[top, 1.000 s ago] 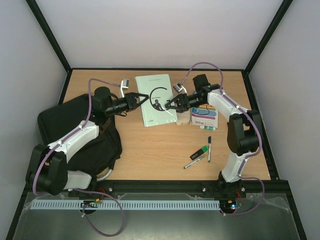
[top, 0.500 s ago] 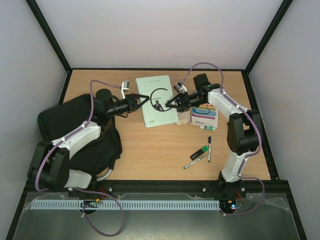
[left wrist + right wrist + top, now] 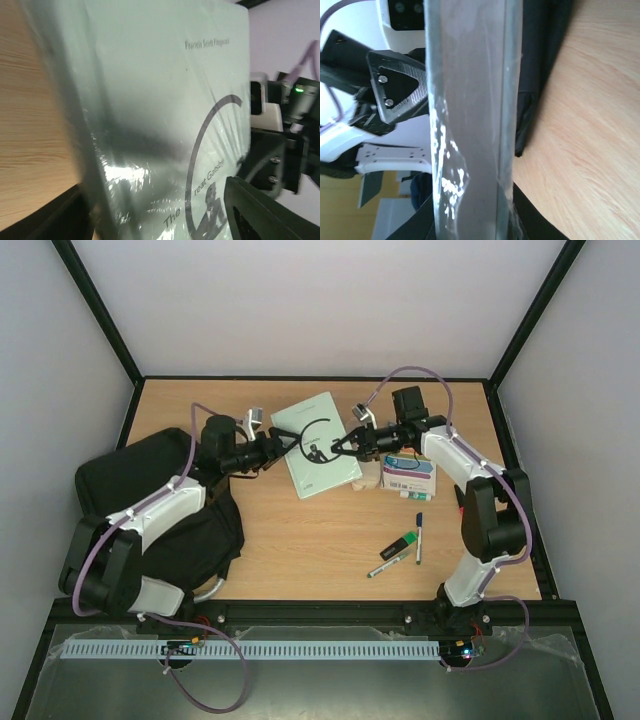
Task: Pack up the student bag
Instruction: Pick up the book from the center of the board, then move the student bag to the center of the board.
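Note:
The student bag (image 3: 130, 490) lies black and slumped at the table's left, under my left arm; its dark edge (image 3: 540, 50) shows in the right wrist view. A pale green shrink-wrapped book (image 3: 318, 445) sits skewed at the table's middle rear. My left gripper (image 3: 283, 443) is at its left edge, open, with the cover (image 3: 165, 100) filling the space between its wide fingers (image 3: 270, 210). My right gripper (image 3: 335, 450) is at the book's right side, shut on the book's edge (image 3: 470, 100). The left gripper (image 3: 395, 85) appears beyond the book.
A stack of colourful notebooks (image 3: 408, 472) lies right of the book, under my right arm. A green highlighter (image 3: 400, 543), a dark pen (image 3: 418, 535) and another marker (image 3: 385, 565) lie on the wooden table (image 3: 320, 530) at front right.
My right gripper has closed on the book's right edge. My left gripper has opened at the left edge. The book has swung to a skewed angle.

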You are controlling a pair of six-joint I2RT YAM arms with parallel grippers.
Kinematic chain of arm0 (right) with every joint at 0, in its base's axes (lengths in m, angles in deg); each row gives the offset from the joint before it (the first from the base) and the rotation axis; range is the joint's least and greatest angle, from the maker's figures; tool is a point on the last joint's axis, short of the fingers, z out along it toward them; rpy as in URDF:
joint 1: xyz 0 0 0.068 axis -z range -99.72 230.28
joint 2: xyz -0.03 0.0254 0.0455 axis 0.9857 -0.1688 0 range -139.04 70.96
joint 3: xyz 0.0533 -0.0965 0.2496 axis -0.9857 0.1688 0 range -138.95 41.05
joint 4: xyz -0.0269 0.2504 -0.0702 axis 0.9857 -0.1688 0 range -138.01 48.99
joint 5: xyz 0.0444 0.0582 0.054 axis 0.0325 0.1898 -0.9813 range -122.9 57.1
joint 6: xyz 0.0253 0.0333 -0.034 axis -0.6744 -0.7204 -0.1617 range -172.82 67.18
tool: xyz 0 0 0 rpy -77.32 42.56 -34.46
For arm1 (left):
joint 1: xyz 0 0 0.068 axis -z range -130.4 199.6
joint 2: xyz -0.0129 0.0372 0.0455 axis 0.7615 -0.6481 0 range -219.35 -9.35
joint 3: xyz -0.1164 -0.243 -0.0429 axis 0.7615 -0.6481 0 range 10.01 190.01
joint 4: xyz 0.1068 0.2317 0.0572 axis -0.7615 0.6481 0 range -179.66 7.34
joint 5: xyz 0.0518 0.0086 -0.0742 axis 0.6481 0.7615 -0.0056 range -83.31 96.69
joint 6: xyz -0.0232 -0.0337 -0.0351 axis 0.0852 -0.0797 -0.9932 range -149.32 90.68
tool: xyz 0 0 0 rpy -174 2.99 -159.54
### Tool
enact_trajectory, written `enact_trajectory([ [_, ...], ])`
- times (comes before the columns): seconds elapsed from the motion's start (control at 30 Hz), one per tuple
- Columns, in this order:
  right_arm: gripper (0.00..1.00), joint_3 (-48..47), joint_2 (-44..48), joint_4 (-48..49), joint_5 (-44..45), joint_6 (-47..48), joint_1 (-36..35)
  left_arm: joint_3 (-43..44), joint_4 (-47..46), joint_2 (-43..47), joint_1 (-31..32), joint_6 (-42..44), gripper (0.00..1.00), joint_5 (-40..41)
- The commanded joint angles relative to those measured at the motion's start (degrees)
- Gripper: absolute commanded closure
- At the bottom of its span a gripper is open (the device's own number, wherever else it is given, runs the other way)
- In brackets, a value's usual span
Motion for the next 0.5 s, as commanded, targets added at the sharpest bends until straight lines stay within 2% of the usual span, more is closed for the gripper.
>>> enact_trajectory([
  [0.0,0.99,2.8,3.0,2.2,4.5,-1.0,2.7,5.1,18.5,1.8,-0.4,8.1,0.26,12.0],
  [0.2,0.99,12.2,8.5,6.7,16.7,2.8,5.4,7.1,37.4,7.4,-3.7,11.0,0.02,32.4],
  [0.3,0.99,13.9,10.0,7.5,18.4,4.4,5.4,8.0,45.3,9.0,-5.4,11.6,0.00,45.7],
  [0.37,0.99,14.5,10.2,7.9,18.3,4.4,5.4,9.0,50.8,8.8,-6.4,12.0,0.01,52.0],
  [0.47,0.99,14.7,10.2,7.8,18.3,5.1,5.4,9.6,54.3,8.0,-7.8,12.2,0.00,58.7],
])
